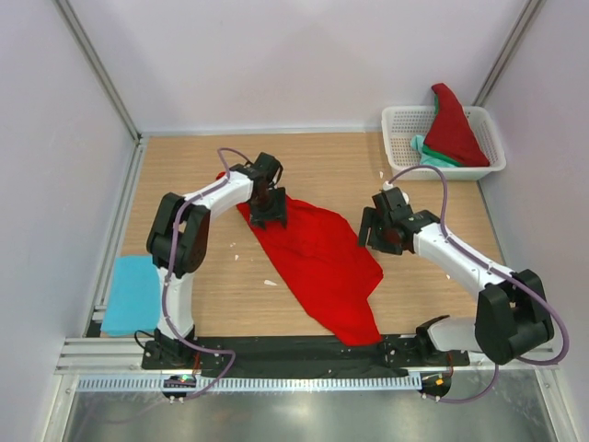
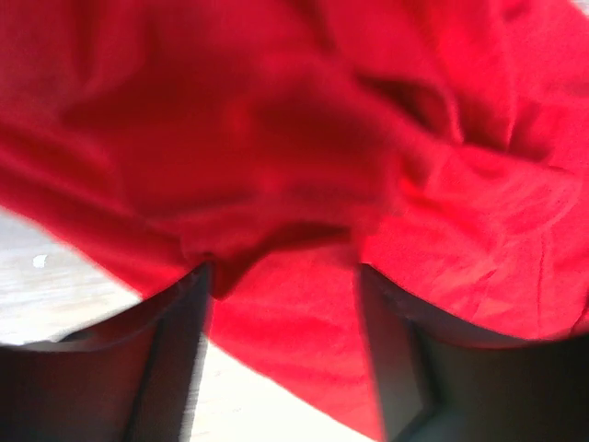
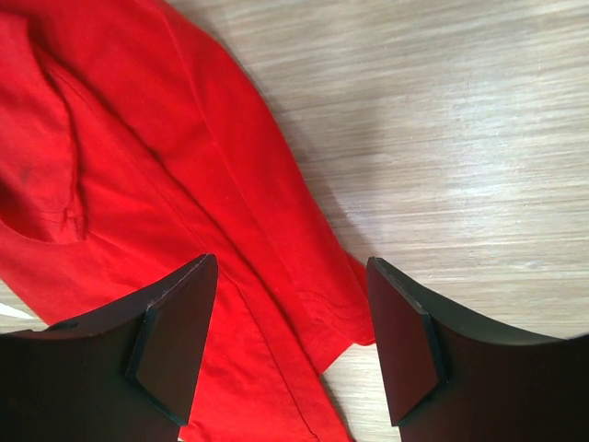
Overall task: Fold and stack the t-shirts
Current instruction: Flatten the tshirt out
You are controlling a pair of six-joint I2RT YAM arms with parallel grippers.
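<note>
A bright red t-shirt (image 1: 322,262) lies spread and rumpled across the middle of the table. My left gripper (image 1: 269,212) sits down on its upper left end. In the left wrist view the jaws stand apart around my left gripper's middle (image 2: 283,276), red cloth (image 2: 294,166) bunches between them, and the picture is blurred. My right gripper (image 1: 373,232) hovers at the shirt's right edge. In the right wrist view it is open (image 3: 291,267) above a hemmed corner of the red cloth (image 3: 184,212), gripping nothing.
A white lattice basket (image 1: 396,138) at the back right holds a red shirt (image 1: 456,129) and a teal-green one (image 1: 425,150). A light blue folded shirt (image 1: 132,293) lies at the table's left edge. Bare wood (image 3: 442,120) lies right of the red shirt.
</note>
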